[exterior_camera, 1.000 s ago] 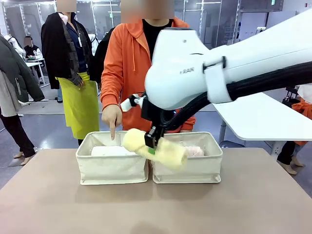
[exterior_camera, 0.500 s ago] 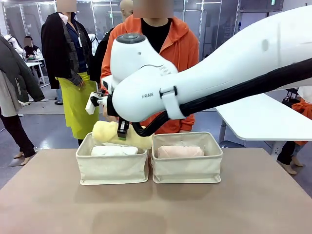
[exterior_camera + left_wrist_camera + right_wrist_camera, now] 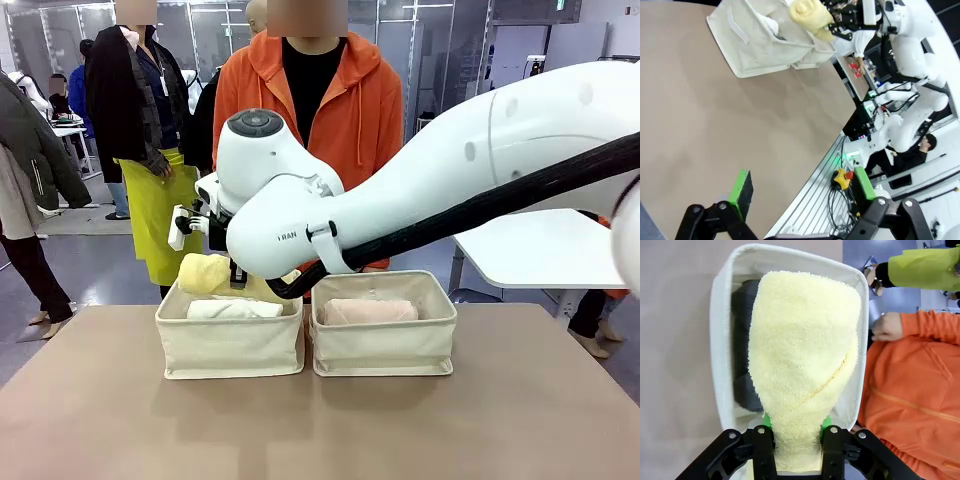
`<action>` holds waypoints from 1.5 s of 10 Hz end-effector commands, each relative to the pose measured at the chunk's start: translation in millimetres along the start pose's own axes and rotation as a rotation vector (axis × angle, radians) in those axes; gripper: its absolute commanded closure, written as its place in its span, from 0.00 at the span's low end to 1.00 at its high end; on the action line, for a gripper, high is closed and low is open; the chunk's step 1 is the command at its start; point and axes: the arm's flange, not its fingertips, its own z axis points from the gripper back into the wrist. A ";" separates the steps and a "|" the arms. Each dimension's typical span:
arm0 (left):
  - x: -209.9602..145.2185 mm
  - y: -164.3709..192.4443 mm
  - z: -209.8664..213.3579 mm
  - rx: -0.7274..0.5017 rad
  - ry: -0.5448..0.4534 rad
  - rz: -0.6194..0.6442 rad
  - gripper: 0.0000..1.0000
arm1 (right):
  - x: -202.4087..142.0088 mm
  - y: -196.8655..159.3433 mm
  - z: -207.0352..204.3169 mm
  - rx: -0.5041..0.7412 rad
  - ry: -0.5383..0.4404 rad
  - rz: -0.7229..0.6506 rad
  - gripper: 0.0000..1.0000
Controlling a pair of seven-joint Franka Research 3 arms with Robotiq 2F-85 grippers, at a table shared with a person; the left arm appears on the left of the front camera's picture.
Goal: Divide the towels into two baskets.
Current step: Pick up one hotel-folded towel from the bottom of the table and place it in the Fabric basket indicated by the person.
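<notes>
Right pincer (image 3: 795, 432) clamps yellow towel (image 3: 802, 365) — above left basket (image 3: 228, 345) rim.

A wide tabletop with a matte beige-brown surface (image 3: 330, 430) spreads across the near part of the room. Behind its far edge stands a person in a bright orange hooded zip jacket (image 3: 360, 100) over a black top. To one side, farther back, another person wears a black coat (image 3: 115, 90) and a yellow-green apron (image 3: 165, 215) that hangs below the knee. At the edge of the room someone in a dark grey padded jacket (image 3: 30, 150) stands partly cut off. A white rectangular table (image 3: 540, 245) on a metal leg sits off to the other side, over a grey floor (image 3: 90, 265).
</notes>
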 end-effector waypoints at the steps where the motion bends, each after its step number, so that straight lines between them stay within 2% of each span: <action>1: -1.7 -4.5 3.6 0.000 0.006 0.001 0.00 | 10.4 -3.8 -25.9 -0.032 0.006 -0.022 0.63; 3: -1.7 -4.5 3.6 0.000 0.006 0.001 0.00 | 10.9 -12.1 -48.3 -0.055 0.040 -0.013 0.63; 4: -1.7 -4.5 3.6 0.000 0.006 0.001 0.00 | 9.4 -14.8 -55.7 -0.062 0.017 -0.033 0.63; 5: -1.7 -4.5 3.6 0.000 0.006 0.001 0.00 | 7.2 -16.3 -63.0 -0.049 0.002 -0.054 0.58; 6: -1.7 -4.5 3.6 0.000 0.006 0.001 0.00 | 5.0 -17.9 -68.9 -0.034 0.000 -0.066 0.49; 9: -1.7 -4.5 3.6 0.000 0.006 0.001 0.00 | 4.0 -20.9 -70.2 -0.014 -0.003 -0.073 0.00; 14: -1.7 -4.5 3.6 0.000 0.006 0.001 0.00 | -6.7 -16.0 -59.2 0.007 -0.001 -0.107 0.00; 15: -1.7 -4.5 3.6 0.000 0.006 0.001 0.00 | -1.1 -22.2 -69.5 -0.016 0.006 -0.050 0.00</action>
